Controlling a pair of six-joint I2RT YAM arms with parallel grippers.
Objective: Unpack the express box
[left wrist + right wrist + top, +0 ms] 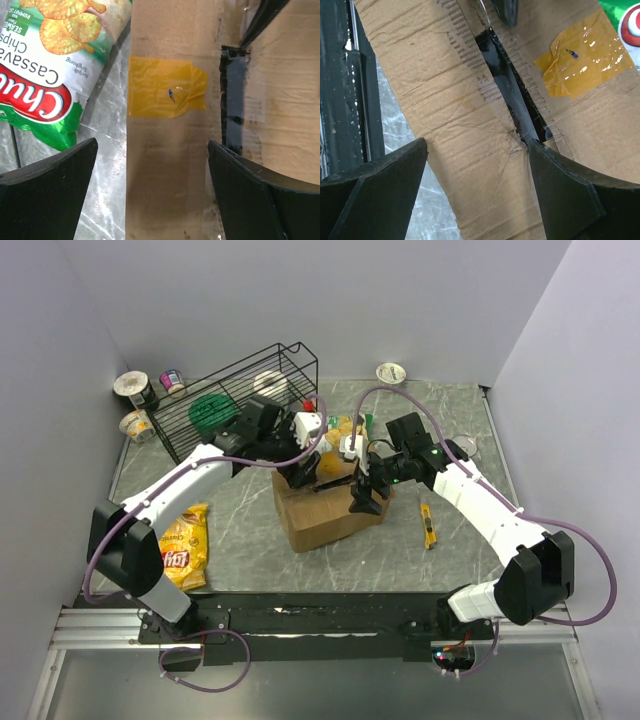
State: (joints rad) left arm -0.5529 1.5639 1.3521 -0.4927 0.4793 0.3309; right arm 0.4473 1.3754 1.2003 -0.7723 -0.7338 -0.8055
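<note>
Two arms, one express box (325, 518), mid-surface. Left fingers (47, 192) are apart, straddling the taped flap edge. Right fingers (375, 197) are apart too, over the other flap beside the dark centre seam. My read: each is set to peel one flap outward. Nothing clamped yet. Count: one yellow tape patch (167, 87), two chip bags. Green bag (45, 70) sits just beside the box's far side, yellow bag (183, 545) toward the near-left corner.

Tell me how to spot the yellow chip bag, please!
Start at the brown box in the middle. Look to its left, toward the near edge, beside the left arm: the yellow bag lies flat there. Its yellow colour and red logo set it apart from the green bag beside the box.
</note>
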